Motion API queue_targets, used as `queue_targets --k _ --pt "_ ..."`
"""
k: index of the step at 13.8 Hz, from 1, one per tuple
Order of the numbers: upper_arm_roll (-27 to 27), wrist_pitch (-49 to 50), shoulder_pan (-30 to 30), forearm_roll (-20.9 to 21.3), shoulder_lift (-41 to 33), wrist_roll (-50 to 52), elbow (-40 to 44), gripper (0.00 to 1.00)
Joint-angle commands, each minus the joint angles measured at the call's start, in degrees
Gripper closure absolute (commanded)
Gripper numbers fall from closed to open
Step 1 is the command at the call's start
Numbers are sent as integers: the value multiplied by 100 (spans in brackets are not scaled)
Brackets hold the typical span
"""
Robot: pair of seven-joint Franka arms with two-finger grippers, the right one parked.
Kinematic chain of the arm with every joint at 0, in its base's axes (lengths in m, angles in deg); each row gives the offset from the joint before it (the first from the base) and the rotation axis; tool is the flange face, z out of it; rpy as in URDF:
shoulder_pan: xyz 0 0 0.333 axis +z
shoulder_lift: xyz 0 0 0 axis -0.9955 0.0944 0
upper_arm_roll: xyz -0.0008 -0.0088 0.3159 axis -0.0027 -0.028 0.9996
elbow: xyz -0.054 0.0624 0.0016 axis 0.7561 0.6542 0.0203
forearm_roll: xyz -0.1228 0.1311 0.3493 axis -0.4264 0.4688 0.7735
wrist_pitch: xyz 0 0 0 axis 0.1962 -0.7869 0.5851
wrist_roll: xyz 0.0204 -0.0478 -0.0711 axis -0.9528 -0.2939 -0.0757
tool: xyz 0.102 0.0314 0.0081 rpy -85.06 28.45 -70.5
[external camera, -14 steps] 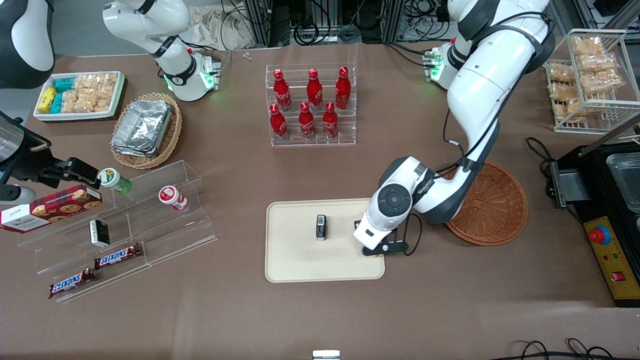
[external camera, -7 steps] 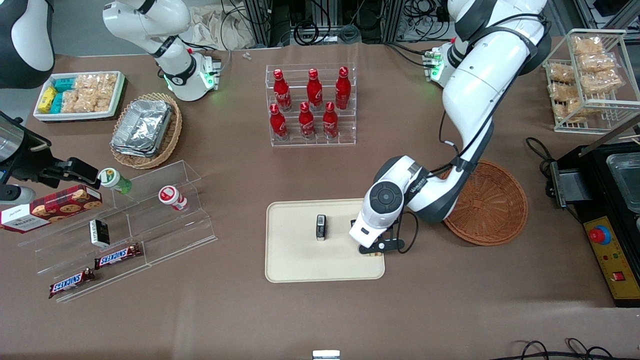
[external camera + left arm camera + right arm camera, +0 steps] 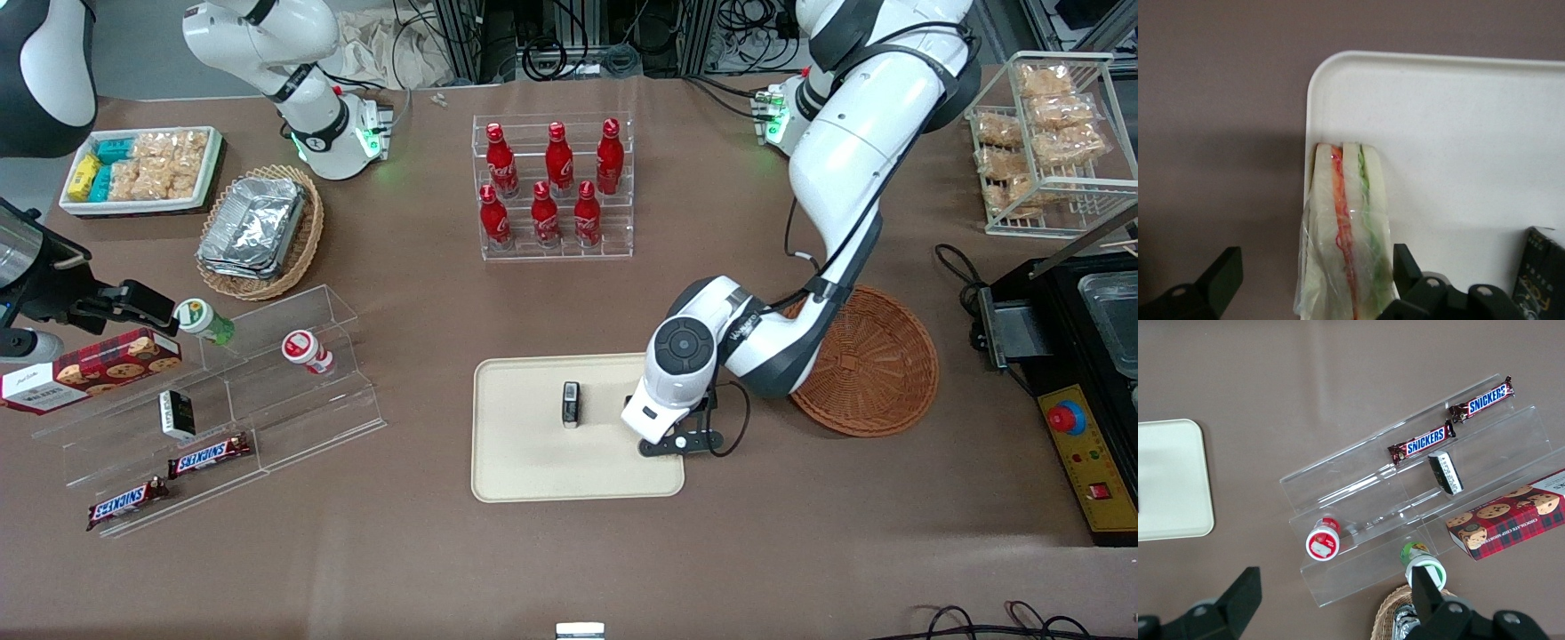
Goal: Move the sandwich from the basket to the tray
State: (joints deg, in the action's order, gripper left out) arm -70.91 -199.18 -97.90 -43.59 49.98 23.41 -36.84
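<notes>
The sandwich (image 3: 1345, 227), a clear-wrapped wedge of pale bread with orange-red and green filling, stands on its edge at the rim of the beige tray (image 3: 1458, 133), close to a rounded corner. My gripper (image 3: 1315, 259) is open around it: one finger sits close beside the green side, the other is well apart from the bread. In the front view the gripper (image 3: 662, 437) hangs over the tray (image 3: 533, 467) edge nearest the reddish-brown wicker basket (image 3: 876, 364), and the wrist hides the sandwich there. The basket holds nothing.
A small dark box (image 3: 571, 404) stands on the tray toward its middle. A clear rack of red bottles (image 3: 553, 191) is farther from the front camera. Clear shelves with snacks (image 3: 222, 400) lie toward the parked arm's end, a black machine (image 3: 1080, 373) toward the working arm's.
The working arm's wrist has risen a little and now hovers over the tray's edge. Nothing else has moved.
</notes>
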Motion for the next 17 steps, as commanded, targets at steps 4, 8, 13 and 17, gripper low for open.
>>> queue_targets --k 4,8,13,17 --pt "62 528 -13 29 -607 98 -8 0" --pt "-123 966 523 -611 -1319 -717 -52 0" --pt "-114 1503 1042 -754 -2049 -1291 -184 0" --pt "-123 1539 1665 -1112 -2506 -1291 -166 0"
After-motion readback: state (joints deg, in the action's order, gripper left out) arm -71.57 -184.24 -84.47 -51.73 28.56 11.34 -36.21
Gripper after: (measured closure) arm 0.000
